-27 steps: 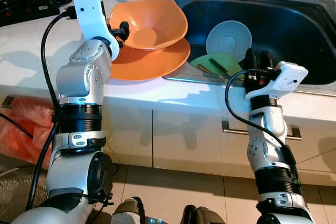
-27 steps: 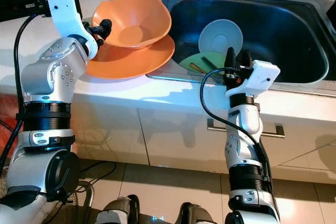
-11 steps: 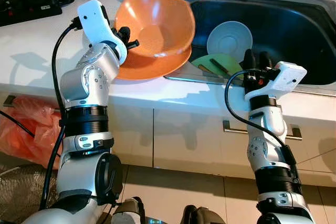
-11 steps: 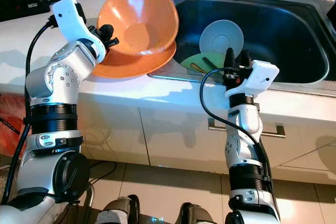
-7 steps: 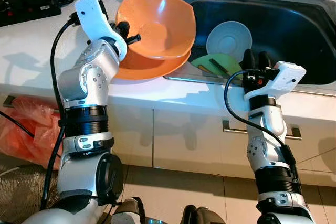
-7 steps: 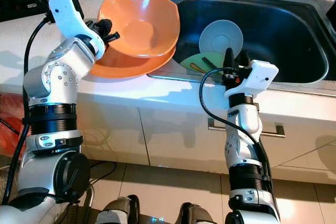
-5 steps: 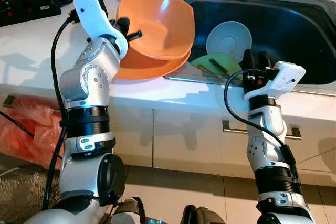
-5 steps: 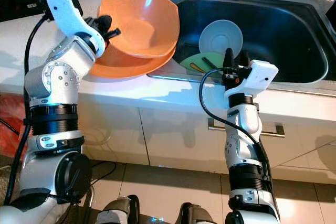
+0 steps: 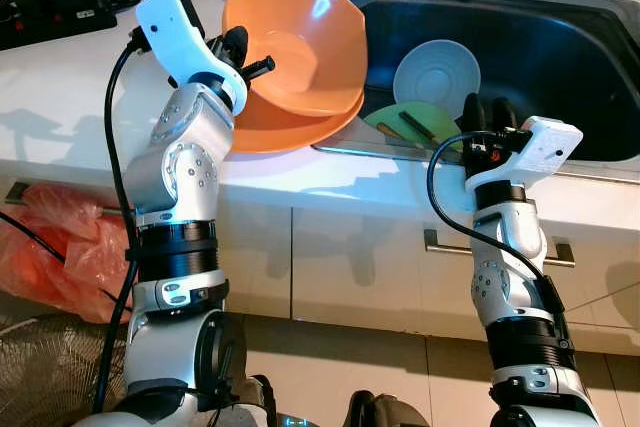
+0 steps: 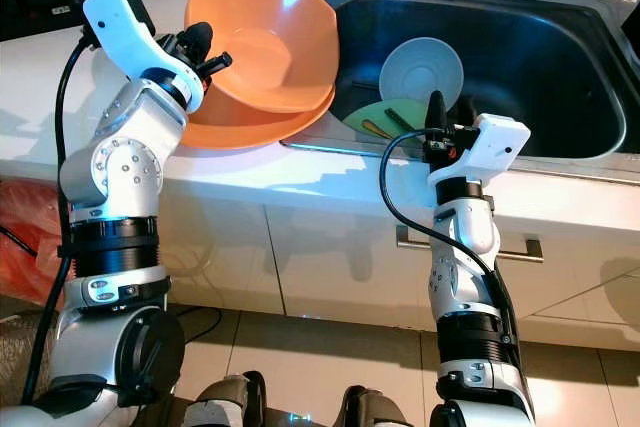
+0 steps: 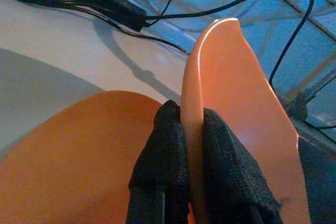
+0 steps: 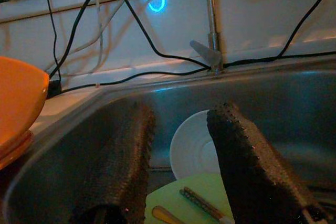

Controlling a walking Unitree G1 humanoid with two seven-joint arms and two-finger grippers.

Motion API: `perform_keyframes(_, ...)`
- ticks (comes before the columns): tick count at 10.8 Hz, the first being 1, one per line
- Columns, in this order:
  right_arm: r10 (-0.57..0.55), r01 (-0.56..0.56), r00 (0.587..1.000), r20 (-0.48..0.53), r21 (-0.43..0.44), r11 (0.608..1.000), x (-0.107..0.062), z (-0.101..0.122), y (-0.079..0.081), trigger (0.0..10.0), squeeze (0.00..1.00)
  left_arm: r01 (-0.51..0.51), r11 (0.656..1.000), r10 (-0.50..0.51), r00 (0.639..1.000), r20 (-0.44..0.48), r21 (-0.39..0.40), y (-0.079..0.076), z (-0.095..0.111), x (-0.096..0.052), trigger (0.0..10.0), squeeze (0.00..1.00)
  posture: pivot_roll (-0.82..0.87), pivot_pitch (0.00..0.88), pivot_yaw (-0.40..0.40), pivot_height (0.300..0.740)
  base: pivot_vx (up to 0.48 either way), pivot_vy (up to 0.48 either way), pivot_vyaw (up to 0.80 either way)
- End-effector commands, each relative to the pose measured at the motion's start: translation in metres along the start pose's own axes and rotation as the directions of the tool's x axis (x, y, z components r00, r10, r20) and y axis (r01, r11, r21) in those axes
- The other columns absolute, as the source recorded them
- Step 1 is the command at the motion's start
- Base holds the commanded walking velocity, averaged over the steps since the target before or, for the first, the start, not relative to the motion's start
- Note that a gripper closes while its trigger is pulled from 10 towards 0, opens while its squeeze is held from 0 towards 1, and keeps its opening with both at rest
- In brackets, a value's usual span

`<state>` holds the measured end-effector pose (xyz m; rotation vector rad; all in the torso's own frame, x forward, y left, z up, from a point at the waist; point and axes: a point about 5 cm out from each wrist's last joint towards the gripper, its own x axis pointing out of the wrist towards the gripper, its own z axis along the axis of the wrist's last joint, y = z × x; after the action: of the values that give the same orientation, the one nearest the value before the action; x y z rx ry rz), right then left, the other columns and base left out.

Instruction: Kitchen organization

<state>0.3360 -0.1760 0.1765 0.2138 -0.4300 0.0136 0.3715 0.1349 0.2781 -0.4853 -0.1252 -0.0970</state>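
My left pincer [image 9: 243,55] pinching orange bowl [image 9: 300,42] by rim, tilted above orange plate [image 9: 285,127] beside sink [image 9: 600,97]. Looks light, stiff, slick; deeper rim grip wise. Right pincer [image 9: 487,113] spread, idle.

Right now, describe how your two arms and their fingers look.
Both arms are silver metal segments with black ring joints and white wrist housings, each with a black cable looping alongside. The left gripper and right gripper each carry two long black fingers with a coarse, knurled texture. A small red mark sits on the right wrist.
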Motion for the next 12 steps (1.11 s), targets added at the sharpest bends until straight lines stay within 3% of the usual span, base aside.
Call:
perform_keyframes(1,-0.012,0.012,0.998,-0.057,-0.001,1.0,-0.004,-0.01,-0.004,10.0,0.0,0.029,1.0,-0.028,0.999,0.016,-0.011,-0.005,0.0,-0.002,0.0,0.0,0.12,0.157,-0.028,0.74,0.0,0.0,0.0)
perform_keyframes(6,-0.009,0.009,0.998,-0.055,-0.003,1.0,-0.003,-0.009,-0.004,10.0,0.0,0.109,0.994,-0.101,0.973,0.206,-0.03,-0.015,0.015,-0.009,0.0,0.0,0.11,0.144,-0.027,0.74,0.0,0.0,0.0)
perform_keyframes(7,-0.009,0.009,0.998,-0.055,-0.003,1.0,-0.003,-0.01,-0.004,10.0,0.0,0.153,0.987,-0.139,0.962,0.234,-0.041,-0.018,0.016,-0.012,5.4,0.0,0.11,0.141,-0.028,0.74,0.0,0.0,0.0)
perform_keyframes(8,-0.008,0.007,0.998,-0.055,-0.002,1.0,-0.003,-0.01,-0.003,10.0,0.0,0.161,0.987,-0.154,0.955,0.252,-0.008,-0.02,0.016,-0.013,10.0,0.0,0.11,0.14,-0.028,0.74,0.0,0.0,0.0)
perform_keyframes(10,-0.021,0.024,0.999,-0.042,0.068,0.997,0.003,-0.003,-0.002,10.0,0.0,0.195,0.978,-0.209,0.937,0.279,0.077,-0.025,0.011,-0.016,10.0,0.0,0.11,0.142,-0.03,0.74,0.0,0.0,0.0)
perform_keyframes(12,-0.04,0.04,0.999,-0.003,0.235,0.971,0.015,0.014,0.001,10.0,0.0,0.237,0.961,-0.27,0.91,0.315,0.139,-0.033,0.014,-0.02,10.0,0.0,0.11,0.147,-0.032,0.74,0.0,0.0,0.0)
